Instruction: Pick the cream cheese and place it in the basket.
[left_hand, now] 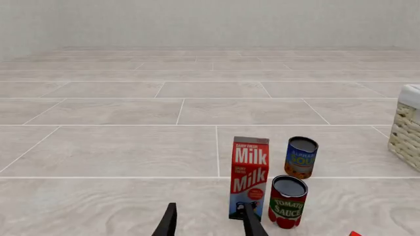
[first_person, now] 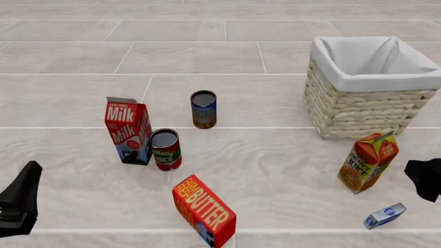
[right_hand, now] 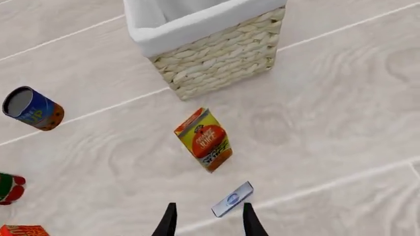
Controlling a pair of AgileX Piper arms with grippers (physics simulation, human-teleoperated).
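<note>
Right gripper (right_hand: 206, 221) hangs above the cream cheese (right_hand: 232, 199), fingers spread and empty, box lying near the juice carton (right_hand: 204, 139). Looks light, stiff, slick — pinch its narrow sides. Left gripper (left_hand: 208, 222) also released.

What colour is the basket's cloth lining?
White, over pale tan wicker basket; clearest in the front view.
</note>
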